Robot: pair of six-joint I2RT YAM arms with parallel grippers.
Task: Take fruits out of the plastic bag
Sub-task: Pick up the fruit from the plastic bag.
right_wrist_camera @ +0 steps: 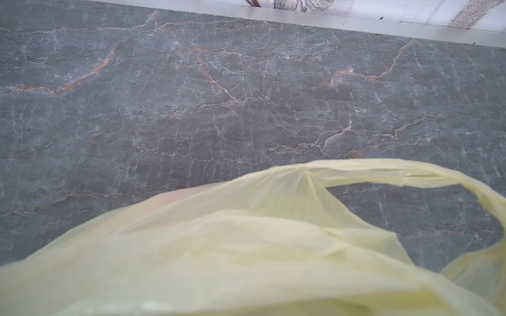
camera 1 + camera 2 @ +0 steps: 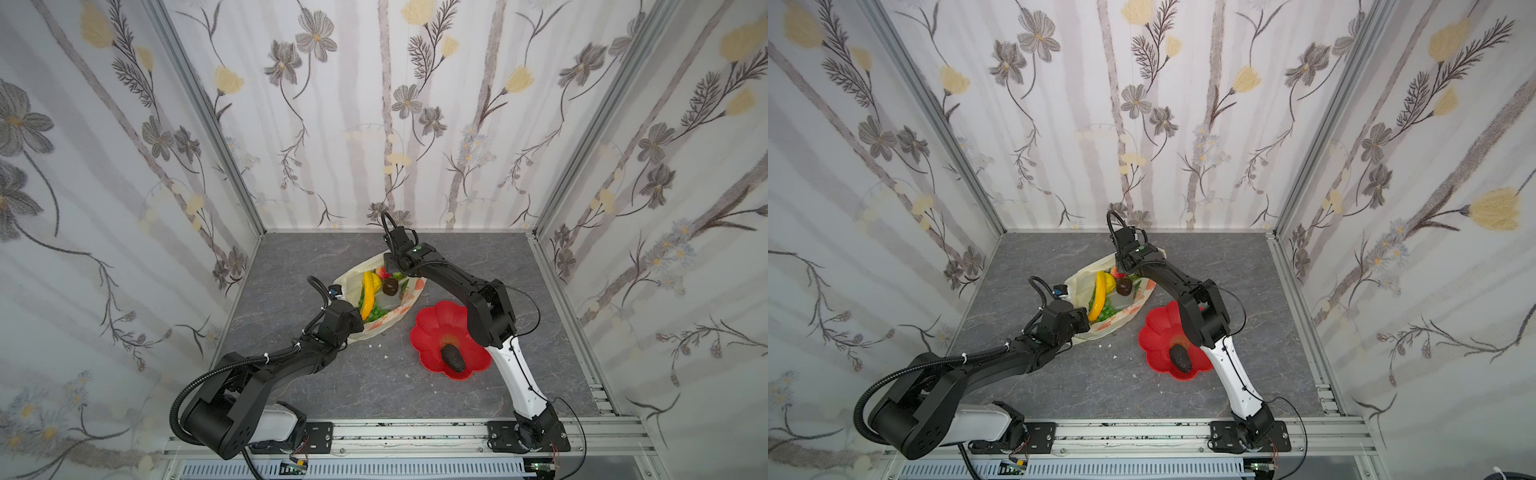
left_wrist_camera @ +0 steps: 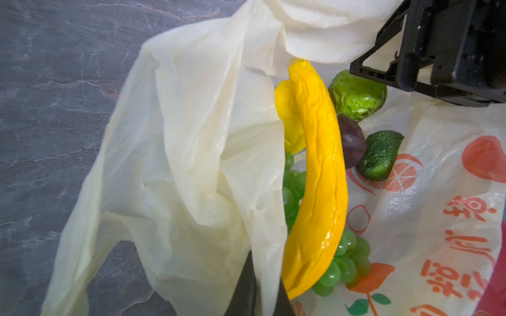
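Observation:
The plastic bag [image 2: 399, 309] lies open on the grey table in both top views. Inside it lie fruits: a yellow banana [image 3: 317, 177], green grapes [image 3: 345, 260], a yellow lemon [image 3: 287, 117], a bumpy green citrus [image 3: 356, 95], a dark brown piece [image 3: 351, 142], a dark green fruit [image 3: 380, 156] and a red strawberry [image 2: 383, 273]. My left gripper [image 3: 262, 279] is shut on the bag's near rim, film pinched between its fingers. My right gripper [image 2: 395, 266] hovers at the bag's far end. Bag film [image 1: 246, 246] hides its fingers.
A red flower-shaped plate [image 2: 428, 332] sits right of the bag with a dark avocado [image 2: 452, 357] on it, under the right arm's elbow. Small white crumbs [image 2: 386, 356] dot the table in front of the bag. Walls enclose the back and both sides.

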